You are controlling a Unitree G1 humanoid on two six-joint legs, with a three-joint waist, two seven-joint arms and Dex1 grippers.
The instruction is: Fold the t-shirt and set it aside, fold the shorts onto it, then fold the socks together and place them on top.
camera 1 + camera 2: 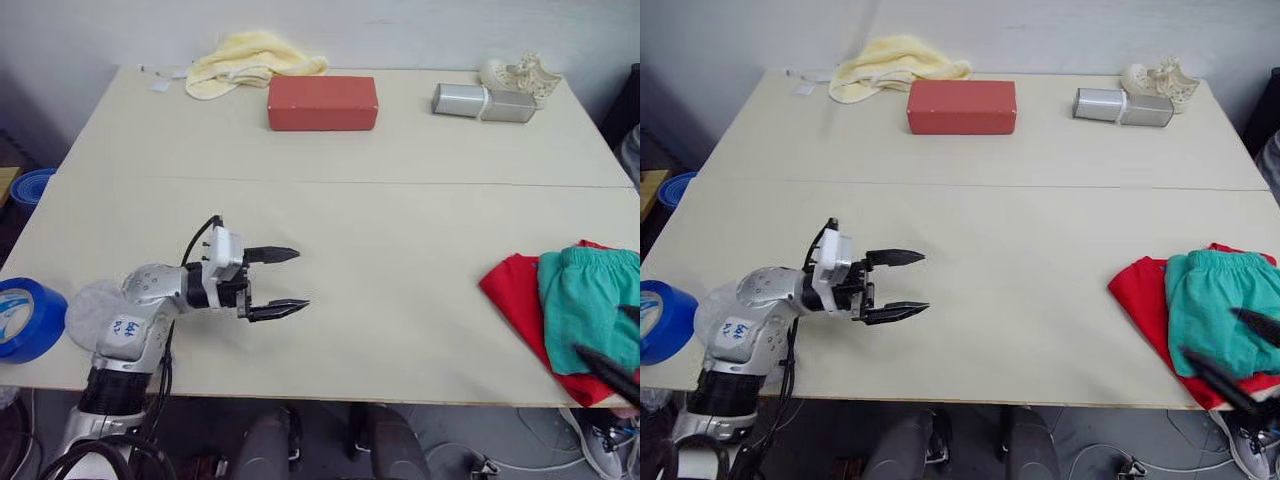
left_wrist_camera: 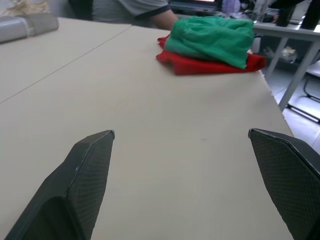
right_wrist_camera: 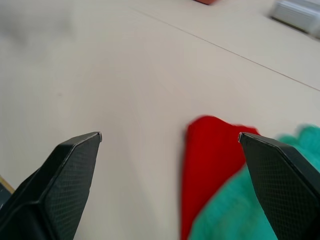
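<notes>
The red t-shirt [image 1: 512, 292] lies folded at the table's right front edge. The teal shorts [image 1: 585, 300] rest folded on top of it. My right gripper [image 1: 600, 330] hovers open over the front right part of this stack, nothing between its fingers. My left gripper [image 1: 302, 278] is open and empty low over bare table at the front left, pointing right toward the stack. A pale grey patch of cloth, the socks [image 1: 85, 310], lies at the front left edge, partly hidden behind my left arm. The left wrist view shows the shorts [image 2: 210, 35] on the t-shirt [image 2: 200, 66] far ahead.
Along the back of the table [image 1: 400, 230] are a pale yellow towel [image 1: 250, 60], a red box [image 1: 322, 102], a silver box [image 1: 483, 102] and a white lacy object [image 1: 525, 75]. A blue tape roll [image 1: 20, 318] sits at the front left corner. A person [image 2: 130, 7] is beyond the table.
</notes>
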